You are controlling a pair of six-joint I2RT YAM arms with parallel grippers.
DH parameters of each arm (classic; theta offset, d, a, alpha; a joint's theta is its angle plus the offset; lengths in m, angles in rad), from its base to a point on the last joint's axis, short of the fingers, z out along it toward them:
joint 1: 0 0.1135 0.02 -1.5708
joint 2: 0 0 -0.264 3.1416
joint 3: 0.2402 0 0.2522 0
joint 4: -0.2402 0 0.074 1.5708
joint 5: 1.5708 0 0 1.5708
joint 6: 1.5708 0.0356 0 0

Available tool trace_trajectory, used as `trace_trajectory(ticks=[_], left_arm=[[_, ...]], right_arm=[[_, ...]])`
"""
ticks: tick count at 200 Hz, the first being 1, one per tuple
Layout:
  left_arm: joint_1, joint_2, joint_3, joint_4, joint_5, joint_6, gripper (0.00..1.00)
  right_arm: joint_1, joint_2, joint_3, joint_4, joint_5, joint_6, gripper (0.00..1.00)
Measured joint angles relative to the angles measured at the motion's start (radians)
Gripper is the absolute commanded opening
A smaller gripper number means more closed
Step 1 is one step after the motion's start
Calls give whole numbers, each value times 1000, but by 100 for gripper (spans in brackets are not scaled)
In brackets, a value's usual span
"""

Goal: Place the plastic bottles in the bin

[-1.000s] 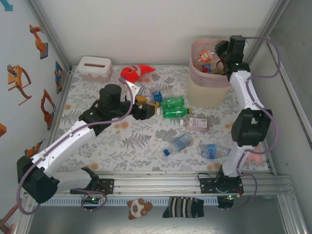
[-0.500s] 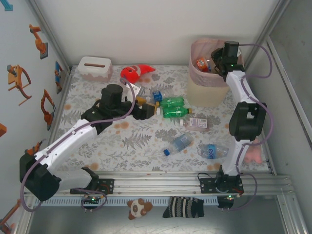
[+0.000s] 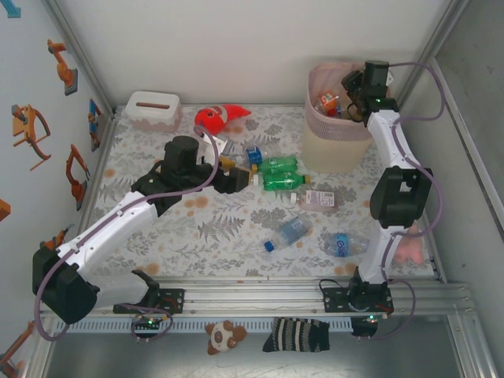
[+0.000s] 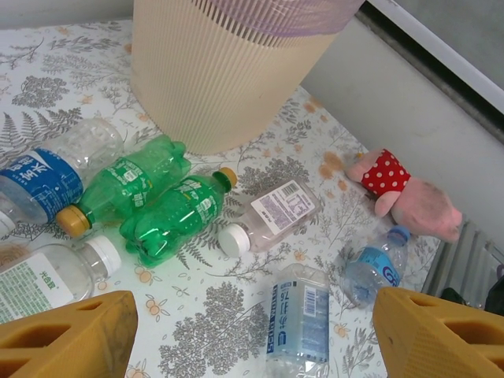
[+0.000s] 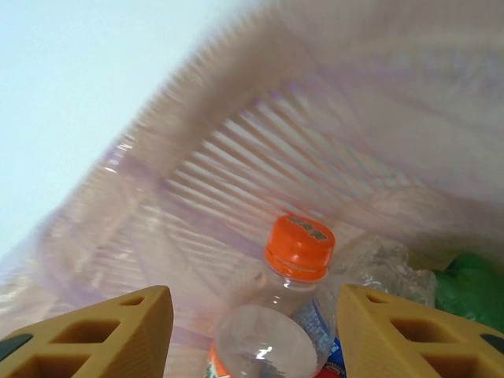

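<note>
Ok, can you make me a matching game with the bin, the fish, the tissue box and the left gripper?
Things:
1. bin
2. fish
3. tissue box
4. left gripper

Colour or state:
a. white
b. open
c. beige
d. red-orange

Pairs: 1-c, 2-d, 3-a, 4-b.

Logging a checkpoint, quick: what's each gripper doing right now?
Left gripper: open, holding nothing.
Right gripper: open over the tall beige bin, holding nothing.
</note>
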Motion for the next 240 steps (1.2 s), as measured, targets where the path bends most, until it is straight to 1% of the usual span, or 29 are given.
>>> trace_trajectory(ticks=[38, 71, 92, 123, 159, 190, 214, 240], left_arm=[[2, 6, 9, -10, -13, -1, 77], [2, 59, 65, -31, -52, -28, 76], [2, 124, 130, -71, -103, -74, 76], [6, 211, 190, -102, -205, -176, 78], [19, 289, 227, -157, -389, -361, 79], [39, 367, 302, -256, -544, -581, 80], [66, 445, 394, -354, -599, -760, 81], [101, 514, 435, -424, -592, -948, 83]], right_arm=[[0, -99, 4, -44, 10, -74, 56], [0, -199, 7, -85, 2, -140, 56], [0, -261, 6, -119, -16, -174, 56], [0, -369, -51, -147, -45, -209, 56], [0, -469, -134, -188, -61, -235, 56], [0, -529, -196, -214, -62, -253, 56], [0, -564, -228, -229, -62, -257, 55], [0, -591, -244, -236, -62, -258, 55]])
